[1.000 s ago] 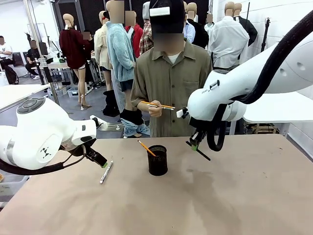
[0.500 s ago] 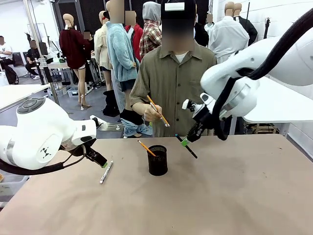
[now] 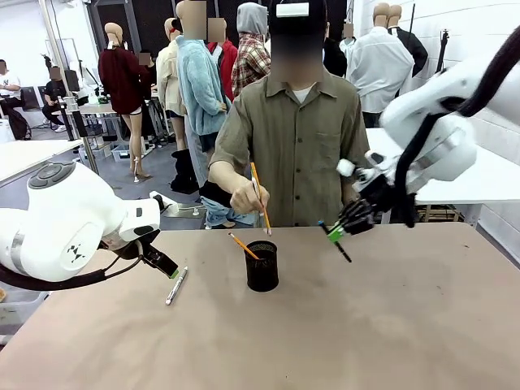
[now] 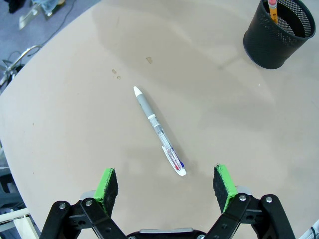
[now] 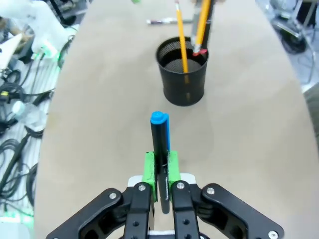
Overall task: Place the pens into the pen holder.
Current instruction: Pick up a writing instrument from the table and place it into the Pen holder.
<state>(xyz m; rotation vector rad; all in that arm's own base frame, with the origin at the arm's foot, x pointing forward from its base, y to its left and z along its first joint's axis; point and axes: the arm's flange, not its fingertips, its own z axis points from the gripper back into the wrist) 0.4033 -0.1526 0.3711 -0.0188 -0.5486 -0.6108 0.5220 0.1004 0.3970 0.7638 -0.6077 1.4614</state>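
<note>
Gripping the dark pen (image 5: 159, 130) tightly, the right end effector (image 5: 160, 167) is hanging short of the pen holder (image 5: 182, 74) ahead. It should be tipping the pen upright over that holder, keeping clear of the person's hand (image 3: 246, 197).

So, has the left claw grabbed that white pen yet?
No, the white pen lies flat on the table, apart from the open left gripper.

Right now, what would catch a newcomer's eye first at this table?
The right gripper, raised right of the middle, pinches a dark pen with a blue cap. At the middle, the person's hand holds a yellow pencil over the black mesh pen holder, with another pencil inside. The open left gripper hangs above a white pen at left.
</note>
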